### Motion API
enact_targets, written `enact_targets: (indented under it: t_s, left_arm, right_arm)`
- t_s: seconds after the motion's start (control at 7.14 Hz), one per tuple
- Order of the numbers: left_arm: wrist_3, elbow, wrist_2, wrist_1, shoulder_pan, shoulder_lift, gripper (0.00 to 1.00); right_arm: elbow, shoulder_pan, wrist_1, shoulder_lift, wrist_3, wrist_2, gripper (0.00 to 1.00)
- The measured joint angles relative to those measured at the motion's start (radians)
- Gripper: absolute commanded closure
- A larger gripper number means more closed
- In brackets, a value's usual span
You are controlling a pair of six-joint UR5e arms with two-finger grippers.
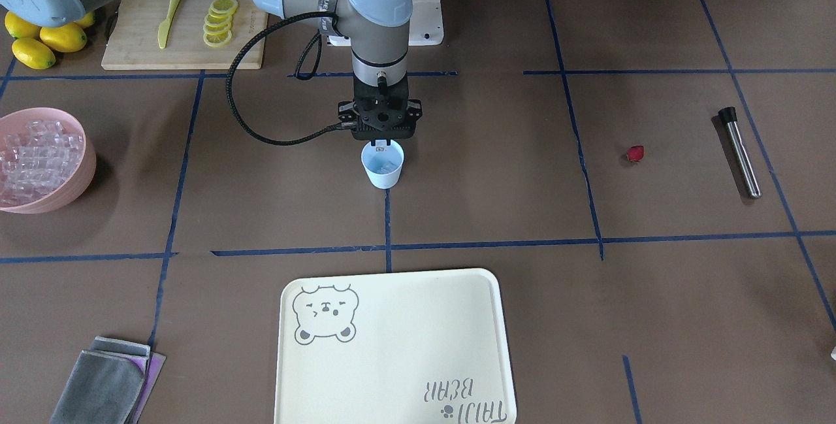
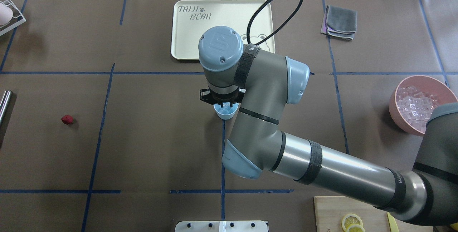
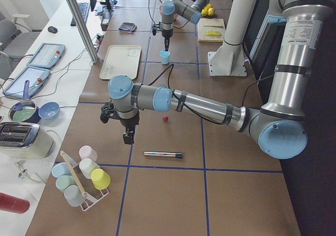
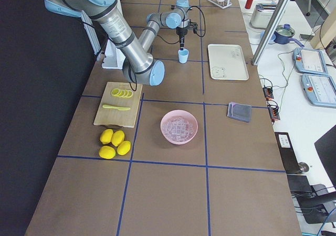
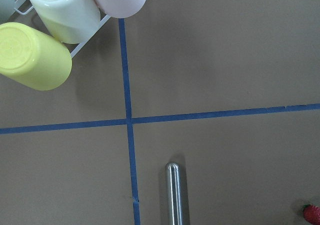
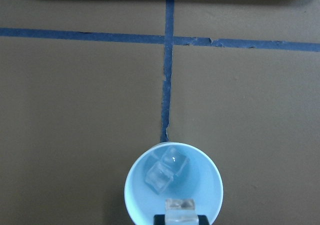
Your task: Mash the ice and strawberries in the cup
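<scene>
while the right gripper (image 1: pixel 381 143) pinches an ice cube (image 6: pixel 180 207) above two in the pale blue cup (image 6: pixel 135 185), the strawberry piece (image 1: pixel 635 153) lies unmashed well aside from it.

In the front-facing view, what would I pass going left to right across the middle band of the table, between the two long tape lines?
pink bowl → pale blue cup → strawberry piece → metal rod

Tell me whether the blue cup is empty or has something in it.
Not empty: two ice cubes lie inside the cup, a third is held in the right claw above it. The strawberry is outside.
</scene>
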Motion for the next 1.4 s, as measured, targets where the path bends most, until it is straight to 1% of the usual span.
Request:
enact_targets:
  t_s: [0.7, 0.84, 0.98, 1.4]
  left_arm:
    - [0.0, 0.001, 0.0, 0.0, 0.0, 0.0, 0.0]
    - [0.0, 0.001, 0.0, 0.0, 0.001, 0.0, 0.0]
    - [0.0, 0.0, 0.0, 0.0, 0.001, 0.0, 0.0]
    - [0.0, -0.004, 0.0, -0.008, 0.022, -0.001, 0.0]
  right_arm:
    - [0.0, 0.001, 0.004, -0.001, 0.0, 0.0, 0.64]
    - [0.0, 0.002, 0.004, 0.0, 0.0, 0.0, 0.19]
    - [0.0, 0.002, 0.004, 0.0, -0.002, 0.0, 0.0]
    - [0.002, 0.003, 0.03, 0.001, -0.002, 0.0, 0.0]
